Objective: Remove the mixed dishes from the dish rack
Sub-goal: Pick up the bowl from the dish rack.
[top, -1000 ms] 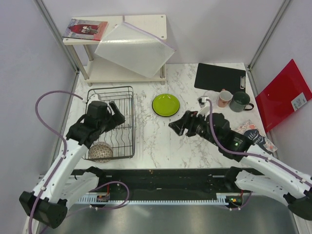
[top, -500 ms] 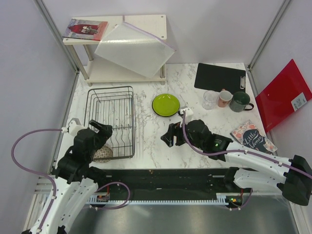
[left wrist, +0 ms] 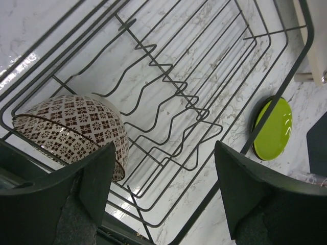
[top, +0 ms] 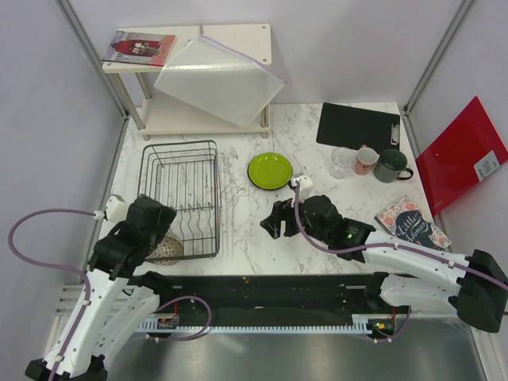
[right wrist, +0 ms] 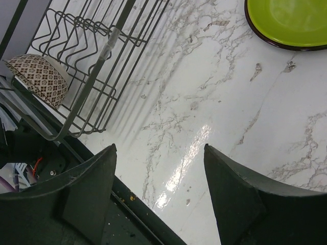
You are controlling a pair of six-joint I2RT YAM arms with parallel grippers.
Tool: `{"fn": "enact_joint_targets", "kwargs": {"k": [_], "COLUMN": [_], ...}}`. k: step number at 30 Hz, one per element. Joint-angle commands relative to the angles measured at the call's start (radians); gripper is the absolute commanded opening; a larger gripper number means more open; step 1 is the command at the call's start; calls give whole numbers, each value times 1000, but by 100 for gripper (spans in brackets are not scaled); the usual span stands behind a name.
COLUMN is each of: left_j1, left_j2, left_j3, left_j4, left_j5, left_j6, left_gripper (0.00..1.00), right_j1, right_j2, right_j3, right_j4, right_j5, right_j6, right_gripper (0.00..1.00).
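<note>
The black wire dish rack (top: pixel 179 197) stands on the left of the table. Only a brown patterned bowl (top: pixel 167 250) is in it, tipped in its near left corner (left wrist: pixel 71 125). My left gripper (top: pixel 159 221) hovers open over the rack's near end (left wrist: pixel 163 148), the bowl just beside its left finger. My right gripper (top: pixel 274 224) hangs open and empty over bare marble (right wrist: pixel 159 148), right of the rack (right wrist: pixel 97 66). A lime-green plate (top: pixel 270 171) lies mid-table. The clear glass (top: pixel 342 162), pink cup (top: pixel 365 159) and dark mug (top: pixel 390 165) stand at the back right.
A white two-tier shelf (top: pixel 238 36) at the back holds a book (top: pixel 139 45) and a translucent sheet (top: pixel 218 79). A black clipboard (top: pixel 357 123), a red folder (top: pixel 460 155) and a paperback (top: pixel 413 222) lie on the right. Metal frame posts flank the table.
My left arm has drawn back from mid-rack toward the near edge, its jaws slightly narrower. My right gripper has shifted left and nearer, uncovering the glass.
</note>
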Motion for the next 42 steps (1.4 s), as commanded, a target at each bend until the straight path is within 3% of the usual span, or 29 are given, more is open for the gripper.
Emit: {"fn": "enact_joint_targets", "kwargs": {"k": [1,6,12,26,28,30,32,36,42], "left_j1": [2,2,2,2,2,2,2,2,2], "left_j2": [-9,-29,-101,-13,4,14,14,-1,-9], "left_j3": [131,159,18,-117,-117,-117,-117,-122,-140], "left_j4": [-136,-243,-262,-46,-20,-6,-1,-1,-4], "left_j5": [-107,-92,-11,-40,-44,-43,-38,-32,-30], "left_j6": [-64,-93,-180,-203,-200,-194,-191,-188,-185], "left_gripper": [84,84,82,75,65,46,39,31,29], "right_j1": [6,4,4,4,4,4,6,6,4], "right_j2": [34,59,73,20,17,8,-6,-16,2], "right_j3": [-3,-4,-4,7,-2,-16,-24,-24,-16], "right_j4": [67,82,88,36,35,29,27,24,22], "right_j5": [-1,-11,-14,15,20,47,60,72,64], "right_j6": [-3,-8,-19,-51,-48,-39,-40,-49,-51], "right_gripper": [76,76,76,76,76,76,76,76,76]}}
